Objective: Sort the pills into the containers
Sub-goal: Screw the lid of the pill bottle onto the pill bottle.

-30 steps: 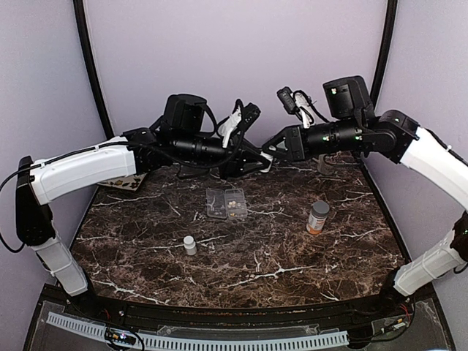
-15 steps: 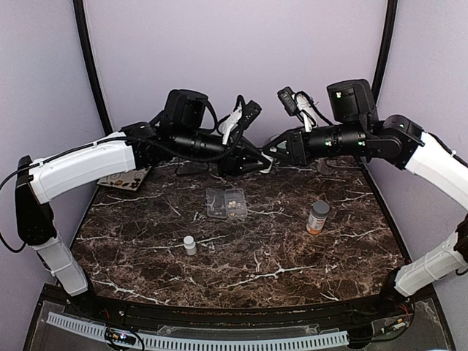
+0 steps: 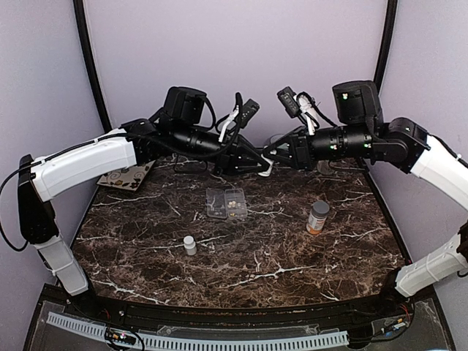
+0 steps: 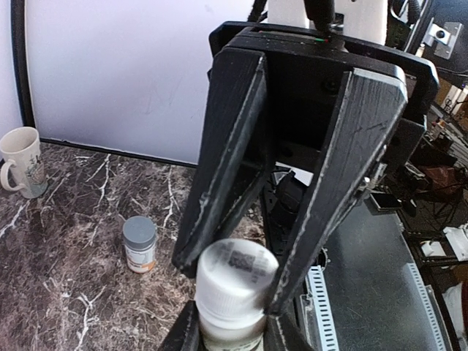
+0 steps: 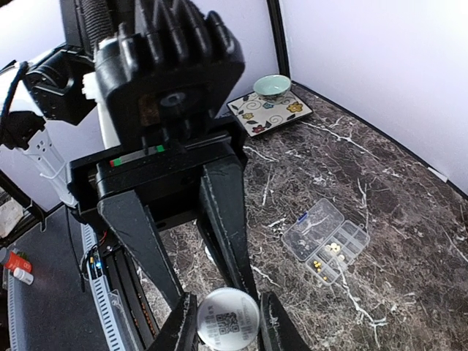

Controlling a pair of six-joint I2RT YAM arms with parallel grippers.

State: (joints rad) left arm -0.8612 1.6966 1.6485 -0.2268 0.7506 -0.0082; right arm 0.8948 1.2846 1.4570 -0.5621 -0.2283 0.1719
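1. table [image 3: 292, 256]: dark marble top, white veins
2. clear pill box [image 3: 225, 203]: lid open flat, around mid-table
3. orange bottle [image 3: 317, 217]: grey cap, upright, right of box, well apart
4. small white bottle [image 3: 189, 245]: upright, front-left of box
5. patterned square plate [image 3: 126, 178]: back left
6. cream mug [image 4: 22, 162]: upright, near the wall

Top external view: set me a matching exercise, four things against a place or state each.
Things
1. pill box
2. orange bottle
3. patterned plate
4. right end effector

Places or states
A. far left of the table, under a bowl
B. closed on a white bottle
C. standing right of the middle, grey-capped
D. mid-table, lid open, pills inside

Pairs: 1-D, 2-C, 3-A, 4-B
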